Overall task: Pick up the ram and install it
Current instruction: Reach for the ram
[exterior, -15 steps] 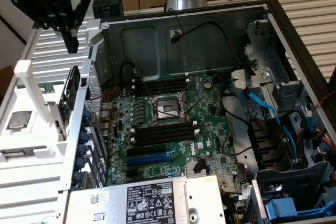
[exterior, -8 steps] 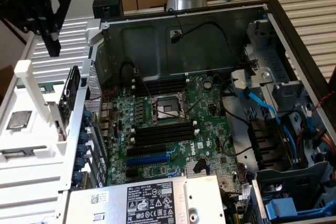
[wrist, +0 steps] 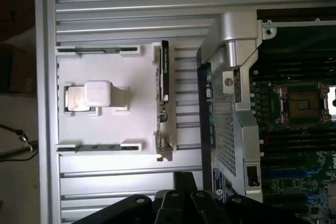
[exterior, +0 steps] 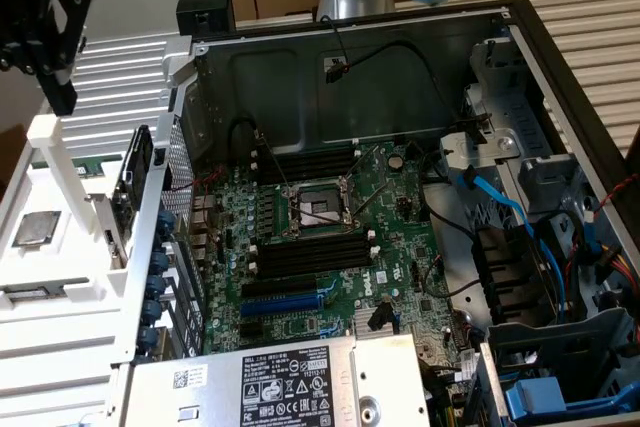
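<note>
Ram [exterior: 135, 177], on edge in white holder [wrist: 142, 119]: light, stiff, fragile board, likely best taken by its flat faces mid-length; gripper [wrist: 178, 200] nearby, opening cannot be told.

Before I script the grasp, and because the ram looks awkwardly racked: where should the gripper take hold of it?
I'd pinch the ram across its flat faces near mid-length, coming from above: it stands on its long edge in the white holder, top edge exposed, posts at its ends.
</note>
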Motion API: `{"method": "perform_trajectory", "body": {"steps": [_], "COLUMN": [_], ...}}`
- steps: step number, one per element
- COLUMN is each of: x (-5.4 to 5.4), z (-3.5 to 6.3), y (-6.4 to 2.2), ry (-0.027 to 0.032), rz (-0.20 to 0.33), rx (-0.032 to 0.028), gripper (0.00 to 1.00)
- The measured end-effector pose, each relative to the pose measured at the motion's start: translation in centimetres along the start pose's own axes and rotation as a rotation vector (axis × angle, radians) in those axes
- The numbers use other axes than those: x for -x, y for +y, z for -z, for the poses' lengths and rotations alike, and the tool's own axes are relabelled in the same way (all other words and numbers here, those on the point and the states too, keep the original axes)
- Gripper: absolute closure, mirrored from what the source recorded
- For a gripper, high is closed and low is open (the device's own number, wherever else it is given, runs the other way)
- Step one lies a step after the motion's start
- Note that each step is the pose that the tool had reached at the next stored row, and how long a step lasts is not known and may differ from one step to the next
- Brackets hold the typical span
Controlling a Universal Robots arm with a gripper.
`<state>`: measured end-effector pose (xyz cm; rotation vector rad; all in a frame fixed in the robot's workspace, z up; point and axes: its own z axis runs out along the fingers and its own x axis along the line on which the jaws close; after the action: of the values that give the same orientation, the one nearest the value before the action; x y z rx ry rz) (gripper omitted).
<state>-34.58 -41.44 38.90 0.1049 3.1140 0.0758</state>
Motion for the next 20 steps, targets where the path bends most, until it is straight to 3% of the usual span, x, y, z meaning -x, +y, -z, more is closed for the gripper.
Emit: {"method": "perform_trajectory", "body": {"steps": [14,20], "x": [-6.8,-9.4], "z": [-0.05,-0.23], "y": [-0.47,0.38], "ry": [0.0002,0.0], "rz": [0.0,0.001], "rx": [-0.0001,-0.0018], "gripper": [0.9,0.9]}}
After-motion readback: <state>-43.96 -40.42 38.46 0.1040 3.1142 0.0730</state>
